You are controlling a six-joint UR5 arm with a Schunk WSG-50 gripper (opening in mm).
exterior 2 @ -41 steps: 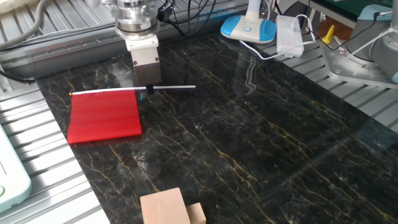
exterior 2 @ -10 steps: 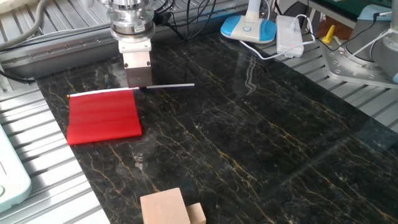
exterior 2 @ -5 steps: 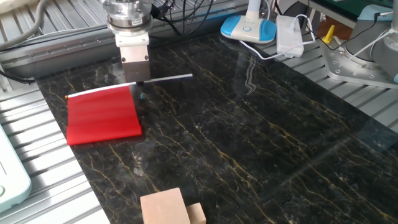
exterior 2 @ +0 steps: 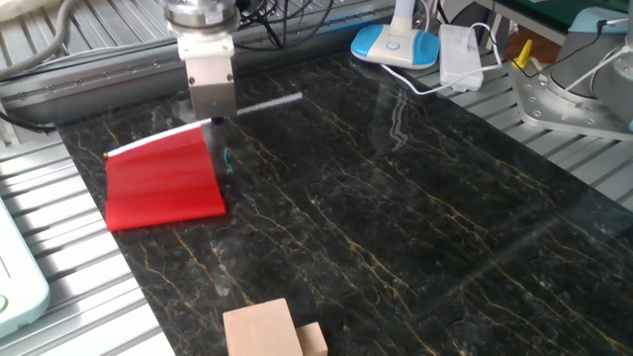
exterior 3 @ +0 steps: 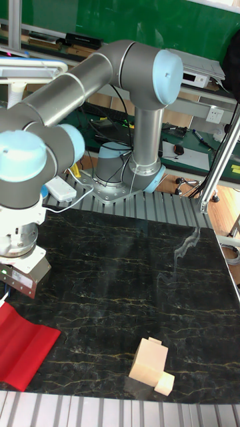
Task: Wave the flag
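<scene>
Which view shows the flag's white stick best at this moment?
The fixed view: the flag shows whole there, its stick running under the gripper, which is shut on it, and sticking out to the right. The tall fixed view shows only part of the red sheet at the frame's edge, and a short bit of the stick.

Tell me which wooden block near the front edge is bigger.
The left wooden block is bigger; it stands taller and wider. The small block sits low, tucked against its right side.
</scene>
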